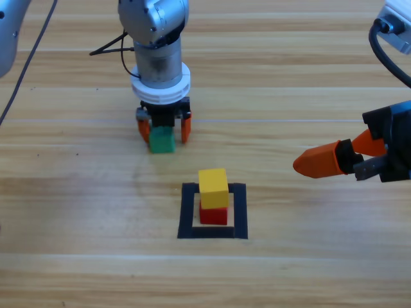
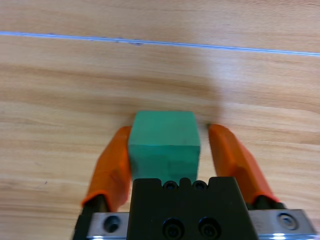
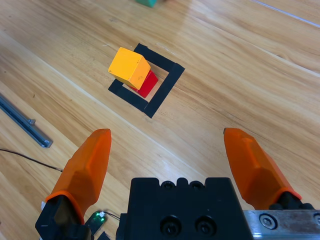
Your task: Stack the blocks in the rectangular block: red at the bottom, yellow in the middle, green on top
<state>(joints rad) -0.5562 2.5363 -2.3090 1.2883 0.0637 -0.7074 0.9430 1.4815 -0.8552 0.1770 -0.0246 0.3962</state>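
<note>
The green cube (image 1: 162, 140) rests on the table up and to the left of the black tape outline (image 1: 189, 212). My left gripper (image 1: 164, 131) points straight down over it, open, one jaw on each side. In the left wrist view the green cube (image 2: 164, 142) touches the left jaw, and a small gap shows at the right jaw of the left gripper (image 2: 169, 130). Inside the outline the yellow cube (image 1: 213, 187) sits on the red cube (image 1: 214, 215). At the right edge my right gripper (image 1: 314, 162) waits open. Its wrist view shows yellow (image 3: 129, 66), red (image 3: 146, 83) and the outline (image 3: 167, 82) beyond the right gripper (image 3: 167, 134).
A dark cable (image 1: 32, 51) trails across the table's upper left. A grey metal rail (image 3: 25, 122) lies on the wood at the left of the right wrist view. Bare wood separates the green cube from the stack.
</note>
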